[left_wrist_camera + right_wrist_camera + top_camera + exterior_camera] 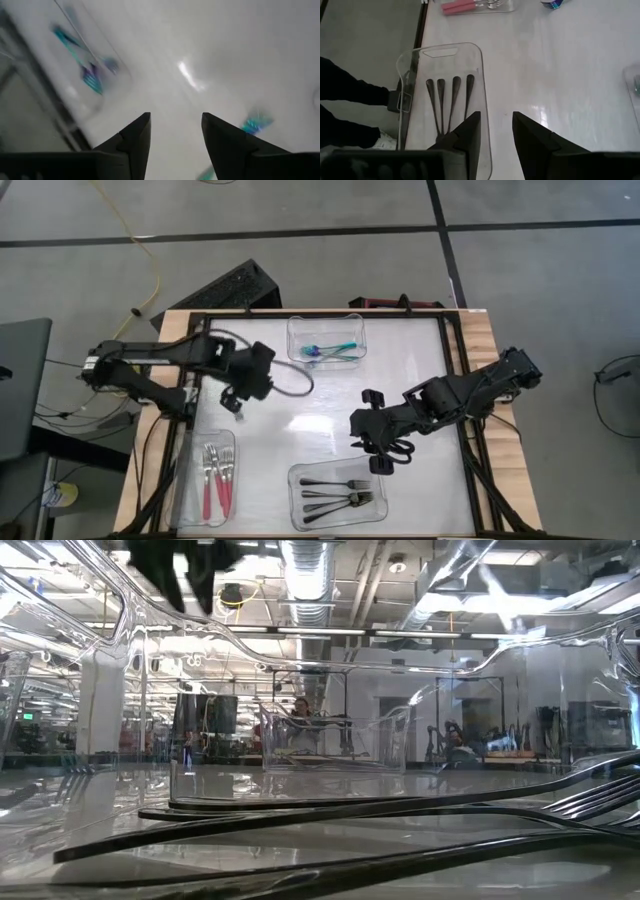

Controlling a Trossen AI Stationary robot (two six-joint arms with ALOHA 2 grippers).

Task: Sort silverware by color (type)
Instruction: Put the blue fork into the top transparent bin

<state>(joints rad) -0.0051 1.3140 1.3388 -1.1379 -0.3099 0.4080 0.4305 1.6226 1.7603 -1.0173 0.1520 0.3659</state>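
Fingers apart, empty — bins (326,338) hold teal forks (330,351), black forks (336,490).

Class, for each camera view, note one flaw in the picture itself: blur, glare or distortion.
High view: glare sheen on the white table. Low view: clear bin walls warp the room behind, and the near black forks loom stretched. Left wrist view: motion blur smears the teal forks, with a bright glare spot. Right wrist view: sharp, with mild table glare.

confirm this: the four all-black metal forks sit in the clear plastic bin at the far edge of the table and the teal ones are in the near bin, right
Not quite. The high view shows the black metal forks in the near clear bin, close to the right tool; the teal iridescent forks are in the far bin.
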